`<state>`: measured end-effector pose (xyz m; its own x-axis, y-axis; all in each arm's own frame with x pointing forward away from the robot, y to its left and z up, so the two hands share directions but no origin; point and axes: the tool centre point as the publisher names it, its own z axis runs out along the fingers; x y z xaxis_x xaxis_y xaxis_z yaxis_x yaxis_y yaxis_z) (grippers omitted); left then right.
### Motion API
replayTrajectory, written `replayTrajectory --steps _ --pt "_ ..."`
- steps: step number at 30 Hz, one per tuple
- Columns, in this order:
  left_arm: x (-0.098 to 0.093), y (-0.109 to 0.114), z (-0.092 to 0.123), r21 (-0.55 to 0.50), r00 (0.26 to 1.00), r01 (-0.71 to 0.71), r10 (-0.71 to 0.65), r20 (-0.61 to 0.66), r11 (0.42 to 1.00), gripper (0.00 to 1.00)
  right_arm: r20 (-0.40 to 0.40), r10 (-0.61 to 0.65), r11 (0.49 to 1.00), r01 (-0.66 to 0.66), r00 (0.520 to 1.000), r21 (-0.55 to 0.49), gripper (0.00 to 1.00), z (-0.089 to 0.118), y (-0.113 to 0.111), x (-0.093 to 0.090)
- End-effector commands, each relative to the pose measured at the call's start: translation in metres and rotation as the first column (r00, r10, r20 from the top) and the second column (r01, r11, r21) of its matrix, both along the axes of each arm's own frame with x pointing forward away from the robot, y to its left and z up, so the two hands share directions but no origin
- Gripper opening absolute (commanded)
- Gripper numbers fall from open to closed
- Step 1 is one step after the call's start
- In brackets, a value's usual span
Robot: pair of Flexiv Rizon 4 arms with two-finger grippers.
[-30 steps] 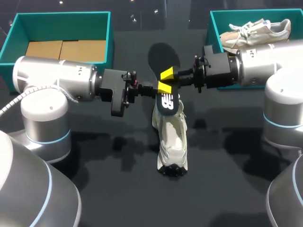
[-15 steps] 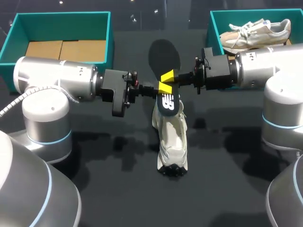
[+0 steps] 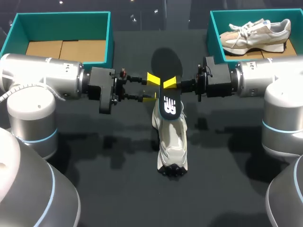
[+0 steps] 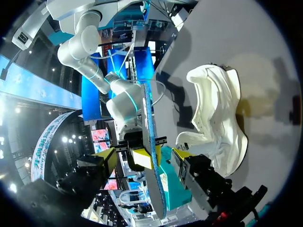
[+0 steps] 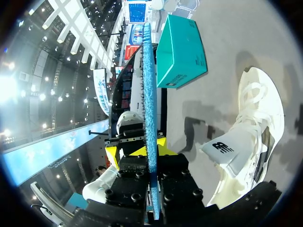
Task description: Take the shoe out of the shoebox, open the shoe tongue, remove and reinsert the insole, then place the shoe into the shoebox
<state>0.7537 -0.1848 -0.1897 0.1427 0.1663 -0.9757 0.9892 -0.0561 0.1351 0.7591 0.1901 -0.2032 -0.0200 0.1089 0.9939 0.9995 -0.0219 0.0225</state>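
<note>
A black insole (image 3: 165, 59) with a blue underside is held flat above the table's middle, its near end well above the white shoe (image 3: 173, 137). My right gripper (image 3: 169, 84) is shut on the insole from the right; the right wrist view shows the edge-on insole (image 5: 149, 109) clamped in the gripper (image 5: 151, 153), with the shoe (image 5: 251, 142) beside it. My left gripper (image 3: 152, 88) is open at the insole's left edge. In the left wrist view the insole (image 4: 152, 179) runs between the left gripper's (image 4: 147, 153) spread fingers, with the shoe (image 4: 218, 113) lying ahead on the table.
A teal shoebox (image 3: 61, 18) with cardboard inside stands at the back left. Another teal shoebox (image 3: 211, 28) at the back right holds a beige shoe (image 3: 255, 30). Dark table lies in front of the white shoe.
The right gripper closed on the insole. The left gripper then opened, let go of it and drew back a little to the left. The insole shifted slightly right.
</note>
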Motion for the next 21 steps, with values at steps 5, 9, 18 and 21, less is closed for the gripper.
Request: replayTrajectory --steps 5,9,18,21 --pt "0.005 0.028 0.017 0.131 0.998 0.038 -0.045 0.053 0.991 1.00 -0.015 -0.004 1.000 0.004 1.000 0.001 0.00 -0.005 0.002 -0.001" --pt "0.005 0.028 0.017 0.131 0.998 0.038 -0.045 0.053 0.991 1.00 -0.015 -0.004 1.000 0.004 1.000 0.001 0.00 -0.005 0.002 -0.001" --pt "0.019 0.041 0.023 0.162 0.999 0.025 -0.028 0.016 0.987 1.00 -0.015 -0.004 1.000 0.004 1.000 0.001 0.00 -0.005 0.002 -0.001" --pt "0.027 0.048 0.027 0.200 1.000 0.022 -0.022 -0.002 0.980 1.00 -0.015 -0.004 1.000 0.004 1.000 0.001 0.00 -0.005 0.002 -0.001"
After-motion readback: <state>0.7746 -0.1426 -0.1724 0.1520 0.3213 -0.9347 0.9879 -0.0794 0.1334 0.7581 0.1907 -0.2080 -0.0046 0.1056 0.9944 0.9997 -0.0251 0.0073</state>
